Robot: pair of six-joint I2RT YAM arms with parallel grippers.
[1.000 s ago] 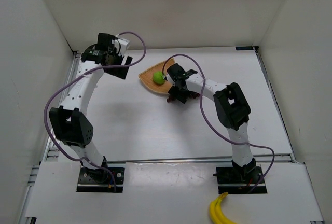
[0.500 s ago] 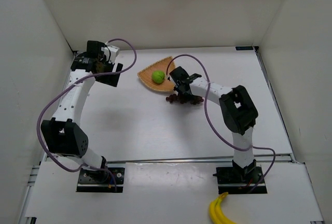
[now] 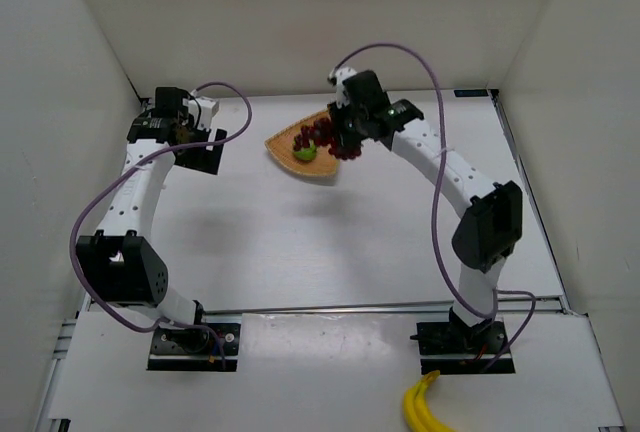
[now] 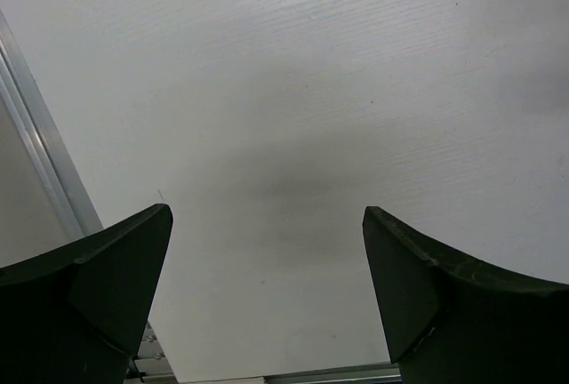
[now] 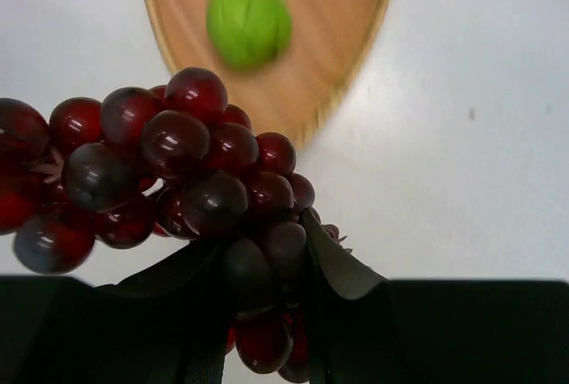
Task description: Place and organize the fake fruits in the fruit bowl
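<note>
A bunch of dark red grapes (image 3: 325,135) hangs in the air over the tan woven fruit bowl (image 3: 318,168), with my right gripper (image 3: 346,138) shut on it. In the right wrist view the grapes (image 5: 178,162) are pinched between the black fingers of that gripper (image 5: 262,260). Below them lies the bowl (image 5: 342,37) with the lime-green fruit (image 5: 249,22) inside. From above, the green fruit (image 3: 304,151) sits near the bowl's middle, partly behind the grapes. My left gripper (image 3: 210,152) stands open to the left of the bowl, with only bare table between its fingers (image 4: 267,215).
A yellow banana (image 3: 424,407) lies on the near ledge, in front of the right arm's base. White walls enclose the table on three sides. A metal rail (image 4: 44,162) runs along the table's left edge, beside the left gripper.
My right gripper shut on the grapes on the table in front of the bowl, then lifted them up and back over it. My left arm drew away to the left.
</note>
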